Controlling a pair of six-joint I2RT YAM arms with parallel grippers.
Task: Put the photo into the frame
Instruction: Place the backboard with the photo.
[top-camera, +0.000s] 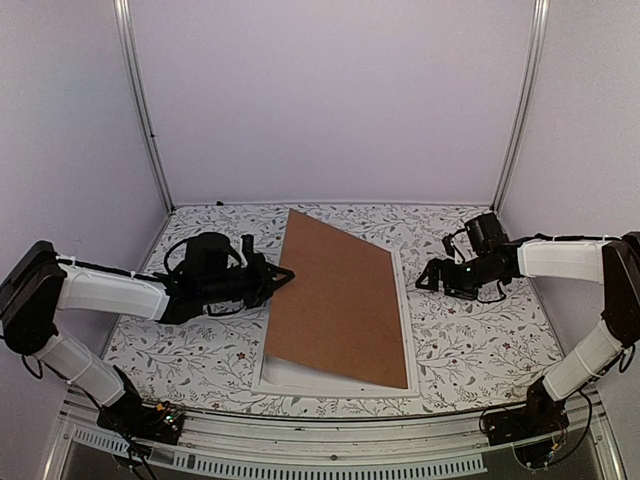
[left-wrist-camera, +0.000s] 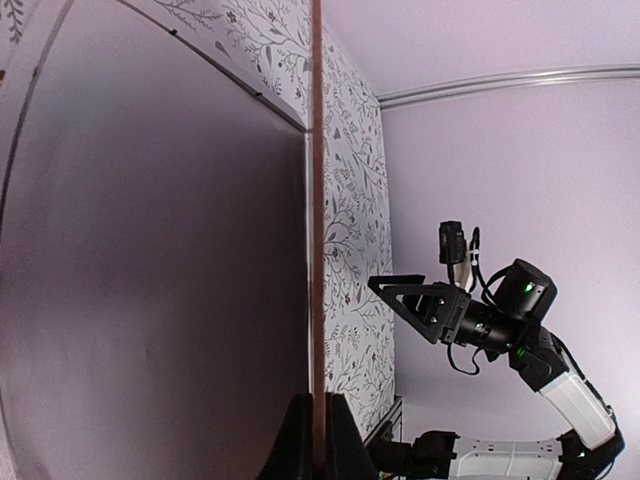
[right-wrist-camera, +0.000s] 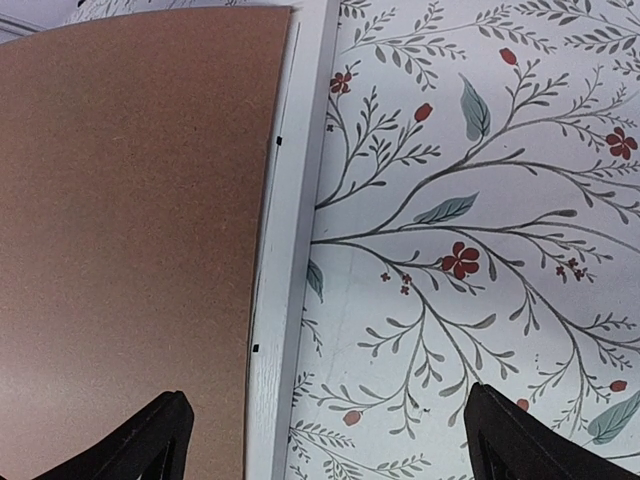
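Observation:
The brown backing board (top-camera: 340, 295) lies tilted over the white frame (top-camera: 300, 378), its left edge raised and its right edge down by the frame's right rail. My left gripper (top-camera: 285, 278) is shut on the board's left edge; in the left wrist view the fingers (left-wrist-camera: 340, 440) pinch the thin brown edge (left-wrist-camera: 316, 200). My right gripper (top-camera: 430, 278) is open and empty, hovering over the frame's right rail (right-wrist-camera: 290, 250) beside the board (right-wrist-camera: 130, 220). The photo is not visible. What lies under the board is in dark shadow.
The table wears a floral cloth (top-camera: 470, 340). White enclosure walls stand at the back and on both sides, with metal posts (top-camera: 145, 110) in the corners. The right arm (left-wrist-camera: 500, 320) shows beyond the board in the left wrist view.

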